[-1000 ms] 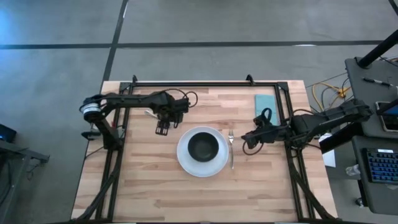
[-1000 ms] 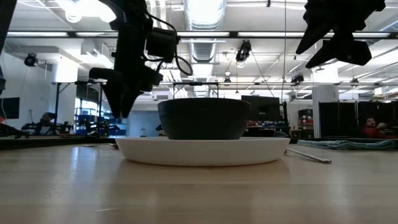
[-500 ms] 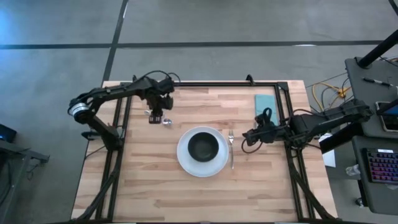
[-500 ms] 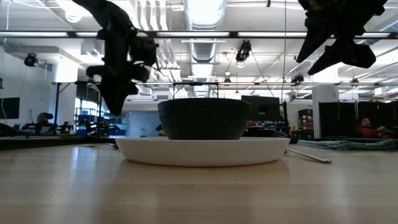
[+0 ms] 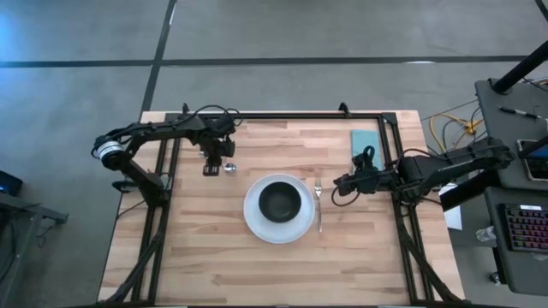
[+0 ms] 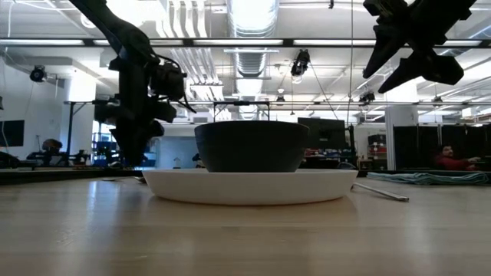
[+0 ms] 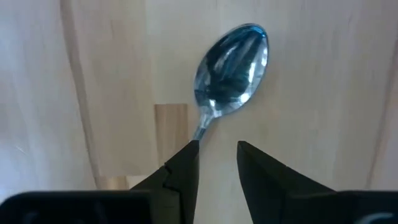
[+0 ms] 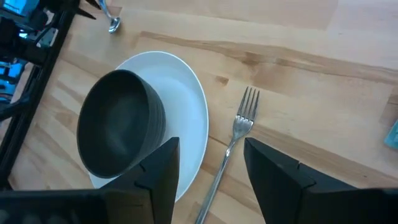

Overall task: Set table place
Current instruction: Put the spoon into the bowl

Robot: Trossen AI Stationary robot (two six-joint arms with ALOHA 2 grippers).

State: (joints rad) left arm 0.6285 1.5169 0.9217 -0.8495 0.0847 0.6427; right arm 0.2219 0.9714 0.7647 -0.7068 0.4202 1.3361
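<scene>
Spoon (image 7: 231, 67) lies flat on the counter (image 5: 214, 248), bowl end pointing away from the left gripper (image 7: 214, 163), whose parted fingers hover over its handle. Right gripper (image 8: 210, 163) hovers open beside the fork (image 8: 231, 144).

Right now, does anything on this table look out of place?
Only the spoon: it lies apart from the setting, up and left of the plate, with the left gripper over its handle. The bowl sits on the plate and the fork lies neatly beside it.
</scene>
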